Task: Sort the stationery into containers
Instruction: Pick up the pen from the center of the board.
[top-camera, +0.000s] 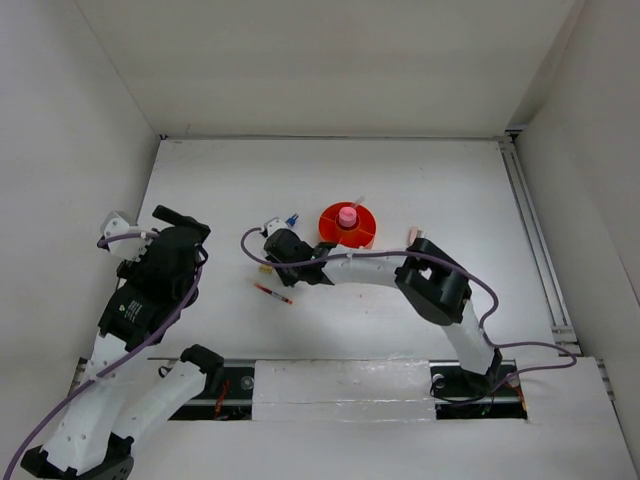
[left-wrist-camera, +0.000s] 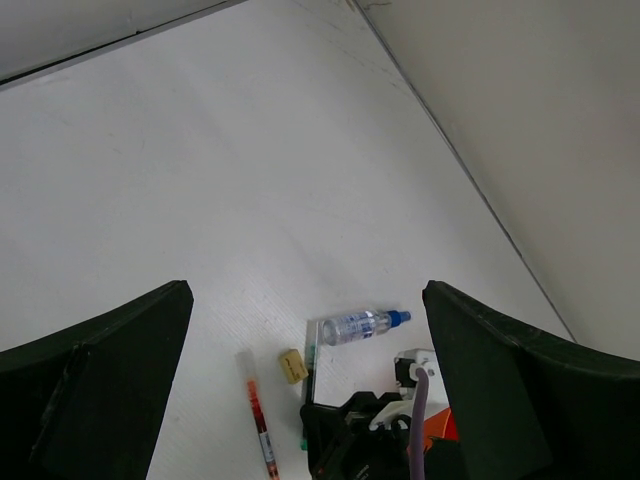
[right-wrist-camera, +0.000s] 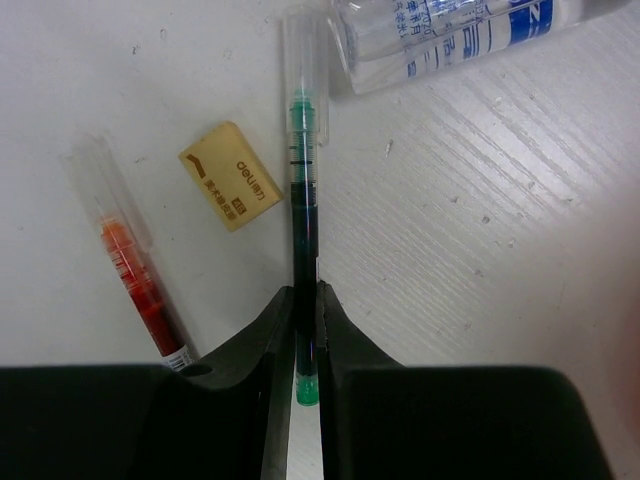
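Note:
My right gripper is shut on a dark pen with green ends, which lies flat on the table. A yellow eraser and a red pen lie just left of it. A clear blue-capped bottle with blue print lies ahead to the right. The round orange organiser stands to the right of that gripper and holds a pink tube in its central cup. My left gripper is open and empty, raised above the table to the left.
A small pale item lies beside the right arm's elbow. A thin white stick pokes out of the organiser. Enclosure walls stand on the left, back and right. A rail runs along the table's right edge.

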